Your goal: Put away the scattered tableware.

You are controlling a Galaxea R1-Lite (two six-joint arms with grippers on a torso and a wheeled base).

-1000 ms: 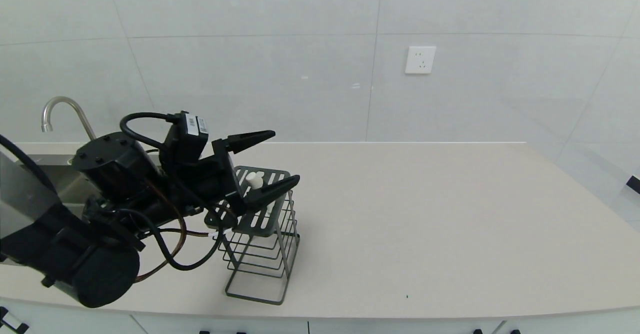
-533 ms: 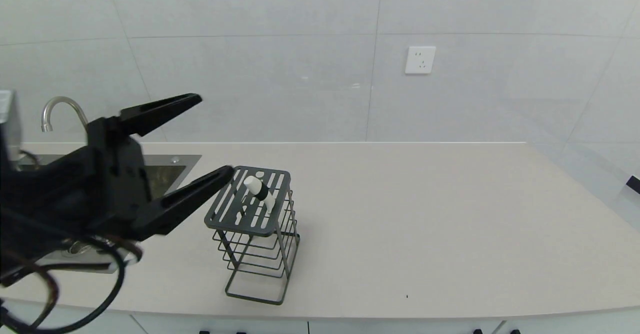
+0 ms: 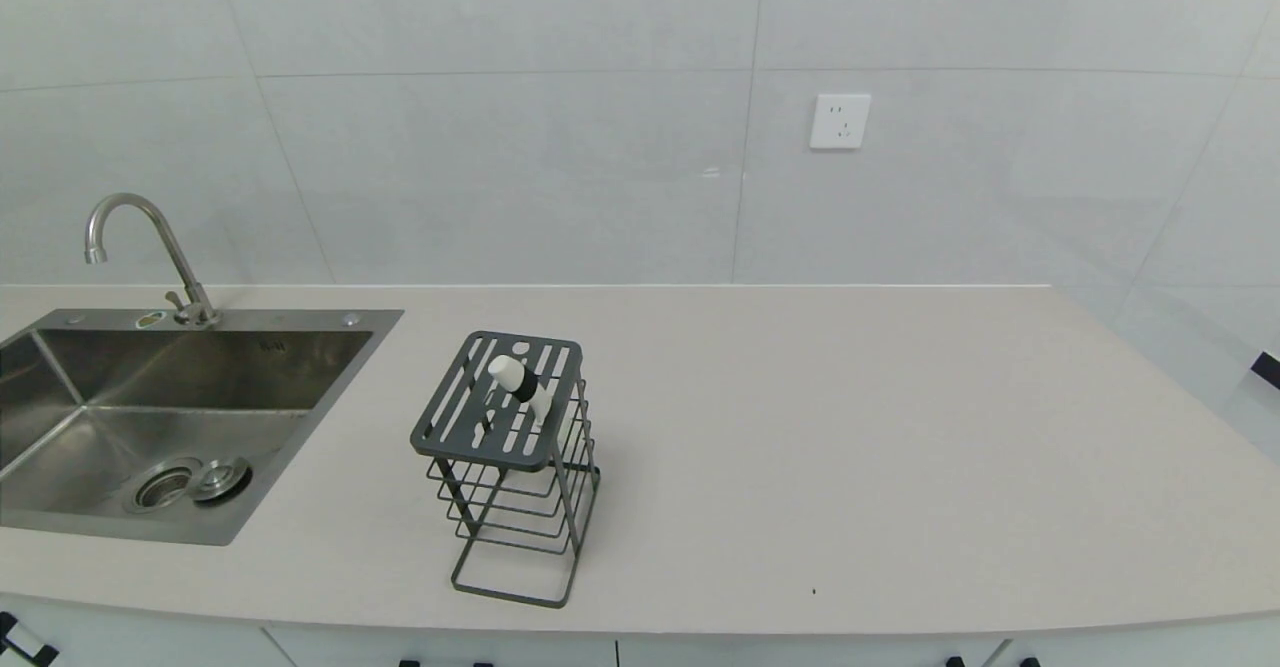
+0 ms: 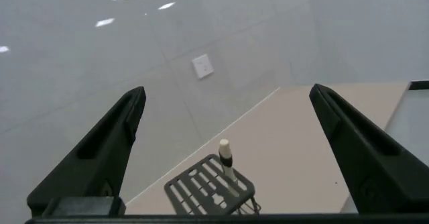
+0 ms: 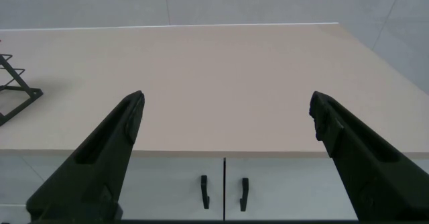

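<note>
White-handled utensil (image 3: 518,383) stands tilted in a slot of the dark wire rack (image 3: 452,417), framed by the left gripper (image 4: 226,93), jaws spread wide. Right gripper (image 5: 226,98), jaws spread too, is held in front of the desk (image 3: 850,427). Sink (image 3: 90,447) at the rack's nine o'clock.

surface (image 3: 900,427): beige, long, set against the tiled wall.
rack (image 3: 500,447): dark wire stand, upright, left of middle, near the front edge.
sink (image 3: 200,367): steel basin sunk into the left end, near the rack.
</note>
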